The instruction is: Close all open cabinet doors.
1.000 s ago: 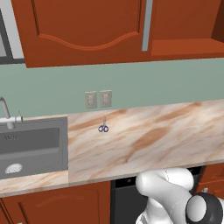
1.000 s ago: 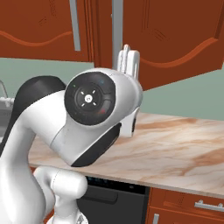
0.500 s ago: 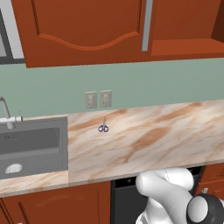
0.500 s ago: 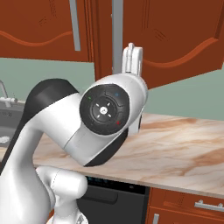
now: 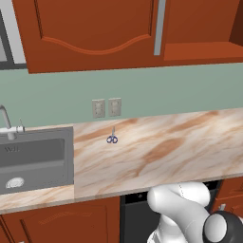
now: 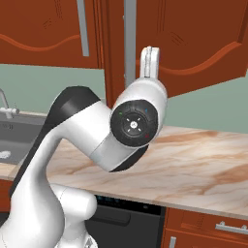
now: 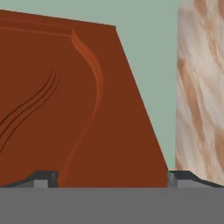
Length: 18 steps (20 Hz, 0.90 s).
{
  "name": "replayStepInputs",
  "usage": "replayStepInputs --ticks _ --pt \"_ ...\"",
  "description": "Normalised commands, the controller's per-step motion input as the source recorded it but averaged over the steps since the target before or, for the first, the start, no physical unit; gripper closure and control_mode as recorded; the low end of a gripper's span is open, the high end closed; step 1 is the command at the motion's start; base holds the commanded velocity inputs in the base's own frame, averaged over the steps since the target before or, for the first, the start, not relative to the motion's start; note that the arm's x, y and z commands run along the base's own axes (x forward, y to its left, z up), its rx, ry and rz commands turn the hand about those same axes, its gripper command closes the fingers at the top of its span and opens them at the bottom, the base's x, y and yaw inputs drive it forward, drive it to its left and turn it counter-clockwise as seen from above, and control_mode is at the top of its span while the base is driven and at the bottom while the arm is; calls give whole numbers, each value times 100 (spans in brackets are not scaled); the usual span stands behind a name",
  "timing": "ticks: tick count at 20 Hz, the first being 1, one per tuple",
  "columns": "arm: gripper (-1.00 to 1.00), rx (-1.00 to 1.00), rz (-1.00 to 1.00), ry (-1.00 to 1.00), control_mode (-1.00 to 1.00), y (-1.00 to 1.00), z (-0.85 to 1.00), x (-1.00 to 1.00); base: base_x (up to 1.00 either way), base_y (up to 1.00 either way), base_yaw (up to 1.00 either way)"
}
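An open cabinet door (image 6: 193, 43) of glossy reddish-brown wood hangs swung out from the wall cabinet at the upper right. Its arched panel face (image 7: 78, 109) stands close in front of my gripper (image 7: 111, 178) in the hand view. The two fingertips (image 7: 43, 178) sit wide apart with nothing held, so the gripper is open. My white hand (image 6: 149, 62) points up in front of that door near its left edge, beside a silver bar handle (image 6: 129, 43). Another cabinet door (image 5: 95, 33) with a handle (image 5: 160, 26) lies flat and shut, with the open cabinet bay (image 5: 201, 33) to its right.
A marble counter (image 5: 166, 147) runs below, with small scissors (image 5: 112, 138) near the wall outlets (image 5: 107, 107). A steel sink (image 5: 33, 156) and faucet (image 5: 5, 121) are at the left. A dark dishwasher front (image 6: 126, 218) sits under the counter behind my arm.
My arm has swung to the right in the right base view, and the hand has risen a little in front of the open door. The jaws stayed wide.
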Motion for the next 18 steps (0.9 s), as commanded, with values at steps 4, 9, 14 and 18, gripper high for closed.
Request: replayStepInputs --ticks 4,9,14,18 --pt "-100 4 9 -6 -100 3 5 27 0 0 0" --pt "-100 4 12 -2 -100 2 1 26 0 0 0" --pt "-100 4 15 0 -100 11 2 25 0 0 0" --pt "-100 5 19 0 -100 16 3 30 0 0 0"
